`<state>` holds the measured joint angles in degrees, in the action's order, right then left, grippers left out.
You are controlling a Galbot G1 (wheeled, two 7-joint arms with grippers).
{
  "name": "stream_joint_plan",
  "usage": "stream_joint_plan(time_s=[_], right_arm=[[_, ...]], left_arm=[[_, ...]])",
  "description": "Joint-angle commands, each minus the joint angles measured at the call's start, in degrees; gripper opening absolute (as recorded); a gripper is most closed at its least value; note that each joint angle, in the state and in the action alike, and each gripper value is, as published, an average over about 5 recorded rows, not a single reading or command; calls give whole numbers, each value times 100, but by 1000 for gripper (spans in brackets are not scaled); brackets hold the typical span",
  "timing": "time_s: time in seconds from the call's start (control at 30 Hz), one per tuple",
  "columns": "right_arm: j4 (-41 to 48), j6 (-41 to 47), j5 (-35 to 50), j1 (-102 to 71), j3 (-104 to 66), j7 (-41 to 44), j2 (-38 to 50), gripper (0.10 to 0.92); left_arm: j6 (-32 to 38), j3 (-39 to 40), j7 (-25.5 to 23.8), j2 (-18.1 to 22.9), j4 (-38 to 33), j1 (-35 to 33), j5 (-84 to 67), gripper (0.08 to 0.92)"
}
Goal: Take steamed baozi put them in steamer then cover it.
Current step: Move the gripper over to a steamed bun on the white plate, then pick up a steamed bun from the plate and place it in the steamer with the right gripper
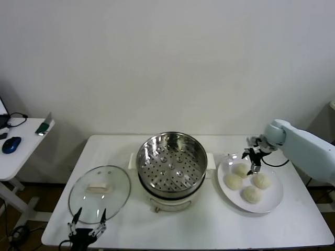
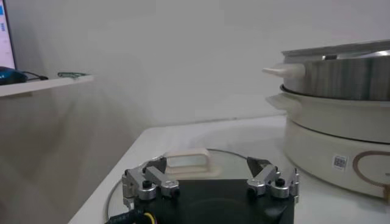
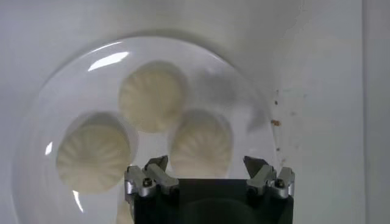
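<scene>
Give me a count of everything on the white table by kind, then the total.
Steamed baozi: 4
White plate: 1
Steamer: 1
Glass cover: 1
Total: 7

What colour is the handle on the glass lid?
Cream-white; the handle on the lid shows best in the left wrist view.
</scene>
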<state>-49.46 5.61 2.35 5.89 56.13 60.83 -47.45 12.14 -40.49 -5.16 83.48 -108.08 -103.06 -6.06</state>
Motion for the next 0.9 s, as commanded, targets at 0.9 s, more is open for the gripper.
stream_joint_plan(time_s=[0.9], right_arm=[[-1265, -514, 609, 2640, 1890, 203, 277, 501]], left_arm=[[5, 57, 18, -2, 75, 62, 113, 823]])
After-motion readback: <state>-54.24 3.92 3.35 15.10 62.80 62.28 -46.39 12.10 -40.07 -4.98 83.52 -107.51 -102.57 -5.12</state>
